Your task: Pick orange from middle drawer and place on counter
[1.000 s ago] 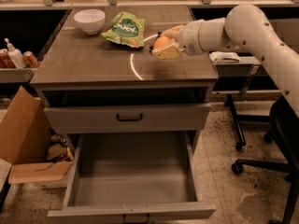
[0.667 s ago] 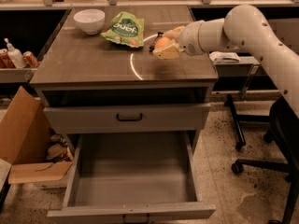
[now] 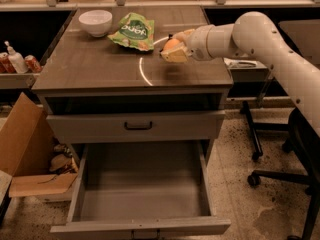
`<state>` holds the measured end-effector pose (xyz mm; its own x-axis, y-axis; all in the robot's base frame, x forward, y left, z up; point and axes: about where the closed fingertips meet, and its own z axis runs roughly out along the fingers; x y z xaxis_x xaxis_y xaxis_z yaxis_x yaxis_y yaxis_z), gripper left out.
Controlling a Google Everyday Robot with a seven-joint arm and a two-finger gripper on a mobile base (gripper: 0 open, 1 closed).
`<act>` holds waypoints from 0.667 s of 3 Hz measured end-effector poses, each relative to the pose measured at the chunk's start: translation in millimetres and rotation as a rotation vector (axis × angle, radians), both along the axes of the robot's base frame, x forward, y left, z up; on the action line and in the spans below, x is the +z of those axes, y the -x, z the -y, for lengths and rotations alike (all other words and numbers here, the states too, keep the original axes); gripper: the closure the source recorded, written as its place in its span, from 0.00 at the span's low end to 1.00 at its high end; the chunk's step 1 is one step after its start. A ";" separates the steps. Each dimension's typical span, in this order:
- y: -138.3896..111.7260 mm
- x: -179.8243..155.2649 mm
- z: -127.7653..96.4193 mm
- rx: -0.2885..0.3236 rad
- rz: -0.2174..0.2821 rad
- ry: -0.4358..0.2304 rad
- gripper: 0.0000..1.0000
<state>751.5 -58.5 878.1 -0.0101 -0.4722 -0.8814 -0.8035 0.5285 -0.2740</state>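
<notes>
The orange [image 3: 171, 44] is between the pale fingers of my gripper [image 3: 172, 49], low over the right part of the counter [image 3: 100, 66]. The gripper is opening around the orange; I cannot tell whether the fruit touches the counter top. The white arm [image 3: 260, 39] reaches in from the right. The middle drawer [image 3: 142, 189] stands pulled wide open below, with a bare grey floor and nothing in it.
A white bowl [image 3: 95, 22] and a green snack bag [image 3: 134, 31] lie at the back of the counter. A shut drawer front with a black handle [image 3: 138, 126] sits above the open drawer. A cardboard box [image 3: 25, 149] stands left; an office chair base [image 3: 280, 174] stands right.
</notes>
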 end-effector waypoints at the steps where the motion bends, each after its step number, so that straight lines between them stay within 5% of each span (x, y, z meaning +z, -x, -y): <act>1: -5.0 -5.9 -3.3 -0.016 -0.006 -0.021 0.11; 2: -6.3 -9.7 -3.9 -0.026 -0.009 -0.035 0.00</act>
<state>757.8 -54.6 868.4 -0.0301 -0.4401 -0.8974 -0.7918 0.5585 -0.2473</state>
